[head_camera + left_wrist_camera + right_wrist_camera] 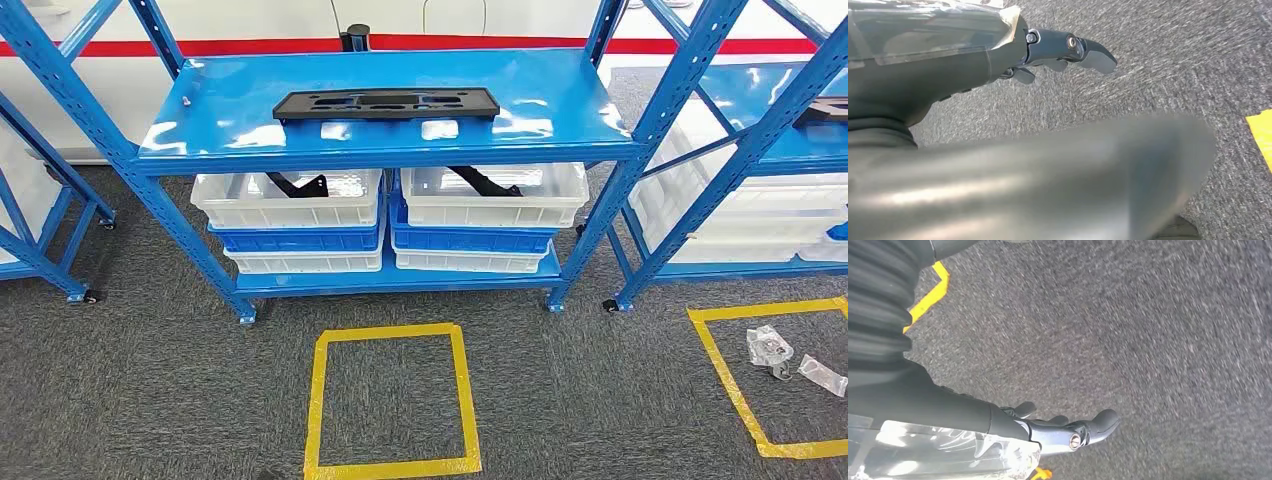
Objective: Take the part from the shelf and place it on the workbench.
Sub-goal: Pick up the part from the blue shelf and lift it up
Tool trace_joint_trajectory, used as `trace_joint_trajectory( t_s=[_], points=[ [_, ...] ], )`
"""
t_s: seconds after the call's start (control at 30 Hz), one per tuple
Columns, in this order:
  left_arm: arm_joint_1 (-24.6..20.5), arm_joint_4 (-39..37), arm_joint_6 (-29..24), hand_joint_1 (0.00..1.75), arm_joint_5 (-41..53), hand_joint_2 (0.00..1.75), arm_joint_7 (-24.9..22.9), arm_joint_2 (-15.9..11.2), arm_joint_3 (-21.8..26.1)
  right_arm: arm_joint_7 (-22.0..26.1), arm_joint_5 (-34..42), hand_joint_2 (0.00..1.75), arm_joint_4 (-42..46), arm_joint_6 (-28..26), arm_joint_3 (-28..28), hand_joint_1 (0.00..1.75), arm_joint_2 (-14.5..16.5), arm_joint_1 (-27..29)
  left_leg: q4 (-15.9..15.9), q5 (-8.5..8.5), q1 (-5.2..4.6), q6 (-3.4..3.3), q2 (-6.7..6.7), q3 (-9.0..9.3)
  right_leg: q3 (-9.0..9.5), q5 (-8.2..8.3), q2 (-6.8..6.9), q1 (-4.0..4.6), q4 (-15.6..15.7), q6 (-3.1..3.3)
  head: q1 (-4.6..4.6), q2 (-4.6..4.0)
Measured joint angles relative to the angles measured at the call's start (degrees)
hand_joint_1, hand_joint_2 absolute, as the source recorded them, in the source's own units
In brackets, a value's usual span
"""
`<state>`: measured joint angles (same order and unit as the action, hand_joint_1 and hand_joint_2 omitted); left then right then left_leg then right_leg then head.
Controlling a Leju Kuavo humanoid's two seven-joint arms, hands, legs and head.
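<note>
A long flat black part (386,103) lies across the top of the blue shelf (230,105), straight ahead in the head view. My left hand (1058,52) hangs over grey carpet, fingers stretched out and apart with nothing in them. My right hand (1068,427) likewise hangs above the carpet, fingers extended and empty. Both hands are far from the part.
Under the top shelf stand stacked white and blue bins (290,200) (490,195) with dark parts inside. A yellow tape square (390,400) marks the carpet before the shelf. Another yellow square (715,340) at right holds small plastic bags (770,347). More blue racks (760,130) flank both sides.
</note>
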<state>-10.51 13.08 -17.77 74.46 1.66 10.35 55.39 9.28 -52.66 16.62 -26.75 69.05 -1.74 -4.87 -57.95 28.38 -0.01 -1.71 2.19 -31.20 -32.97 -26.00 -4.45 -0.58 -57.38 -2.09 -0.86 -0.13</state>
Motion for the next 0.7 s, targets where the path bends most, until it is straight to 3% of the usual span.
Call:
trace_joint_trajectory(
  t_s=[0.07,0.1,0.17,0.23,0.3,0.37,0.47,0.7],
  points=[
    [-0.24,-0.04,0.75,0.0,-1.77,1.75,3.19,0.14,0.79,3.82,4.15,1.75,2.34,0.66,-0.89,0.0,-0.17,0.51,-0.01,-0.02,-0.06,-0.03,0.04,-0.06,0.03,0.01,0.03,-0.06,0.0,-0.02,0.05,0.0],
    [-0.54,-0.09,1.27,0.0,-3.2,1.75,6.1,0.32,1.62,8.23,9.69,1.75,5.74,1.45,-2.37,0.0,-0.61,0.93,0.0,-0.07,-0.21,-0.11,0.05,-0.13,-0.02,0.02,0.04,-0.21,-0.05,-0.05,0.08,0.0],
    [-1.48,-0.12,2.16,0.0,-5.21,1.75,10.68,0.76,3.21,17.28,25.5,1.75,15.52,3.27,-7.06,0.0,-3.14,1.03,0.06,-0.19,-0.65,-0.3,-0.08,-0.25,-0.27,0.08,-0.06,-0.66,-0.17,-0.16,0.03,0.0],
    [-2.59,-0.14,2.91,0.0,-5.86,1.75,11.95,1.08,4.21,20.72,39.69,1.75,24.38,5.13,-11.07,0.0,-7.18,-0.07,0.1,-0.28,-0.86,-0.43,-0.3,-0.21,-0.4,0.16,-0.24,-0.86,-0.2,-0.28,0.02,0.0],
    [-3.25,-0.17,3.47,0.0,-6.17,0.87,12.33,1.31,4.92,20.84,44.45,1.75,30.8,6.29,-13.42,0.0,-10.28,-0.83,0.07,-0.29,-0.79,-0.47,-0.32,-0.09,-0.25,0.22,-0.27,-0.77,-0.08,-0.36,0.2,0.0],
    [-3.42,-0.21,3.93,0.0,-6.38,0.0,12.65,1.51,5.41,22.19,43.18,1.75,34.87,7.0,-15.07,0.0,-11.68,-0.98,0.06,-0.27,-0.75,-0.5,-0.28,-0.06,-0.15,0.26,-0.25,-0.72,-0.03,-0.42,0.27,0.0],
    [-3.47,-0.27,4.47,0.0,-7.02,0.0,13.28,1.66,6.01,24.13,41.96,1.75,38.66,8.24,-17.14,0.0,-12.52,-1.09,0.06,-0.29,-0.79,-0.56,-0.13,-0.13,-0.19,0.26,-0.15,-0.78,-0.05,-0.44,0.22,0.0],
    [-3.49,-0.38,4.53,0.0,-7.41,0.0,13.53,1.87,6.89,22.73,41.1,1.75,44.75,8.71,-20.14,0.0,-15.36,-2.45,0.07,-0.32,-0.68,-0.59,-0.01,-0.16,-0.21,0.26,-0.05,-0.68,-0.06,-0.44,0.25,0.0]
  ],
)
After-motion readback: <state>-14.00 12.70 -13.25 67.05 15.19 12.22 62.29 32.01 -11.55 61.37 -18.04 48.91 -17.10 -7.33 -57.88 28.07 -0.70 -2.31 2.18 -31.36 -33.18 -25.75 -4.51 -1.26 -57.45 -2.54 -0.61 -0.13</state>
